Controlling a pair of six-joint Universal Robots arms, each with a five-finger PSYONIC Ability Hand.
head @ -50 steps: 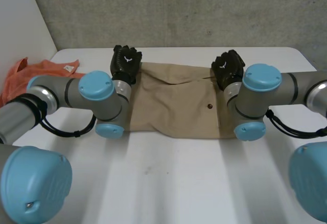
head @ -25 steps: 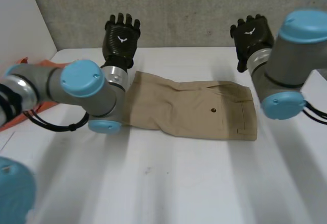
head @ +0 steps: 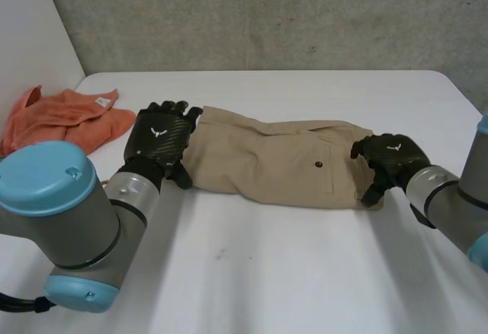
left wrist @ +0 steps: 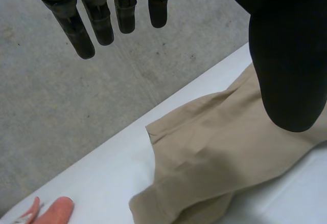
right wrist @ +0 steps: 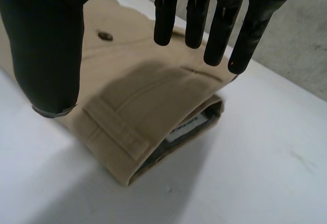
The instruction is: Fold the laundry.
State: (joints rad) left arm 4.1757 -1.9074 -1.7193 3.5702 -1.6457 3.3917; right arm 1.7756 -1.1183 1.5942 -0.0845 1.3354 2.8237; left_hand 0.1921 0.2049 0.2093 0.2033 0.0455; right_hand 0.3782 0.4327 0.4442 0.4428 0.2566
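Folded khaki trousers [head: 274,162] lie flat across the middle of the white table [head: 290,273], waistband end to the right. My left hand [head: 158,137] is at their left end, fingers straight and spread, holding nothing. In the left wrist view its thumb [left wrist: 286,55] hangs above the trousers [left wrist: 219,147] without gripping them. My right hand [head: 390,157] is at the waistband end, fingers loosely extended. The right wrist view has its fingers [right wrist: 219,24] hovering over the folded waistband [right wrist: 133,101], where a label peeks out of the fold.
A crumpled orange cloth [head: 61,117] lies at the table's far left, beside my left arm. A grey wall runs behind the table's far edge. Bare white tabletop stretches in front of the trousers.
A second ago both hands were curled at the trousers' far edge. They let go, rose with straight fingers, and have come down at the trousers' two ends.
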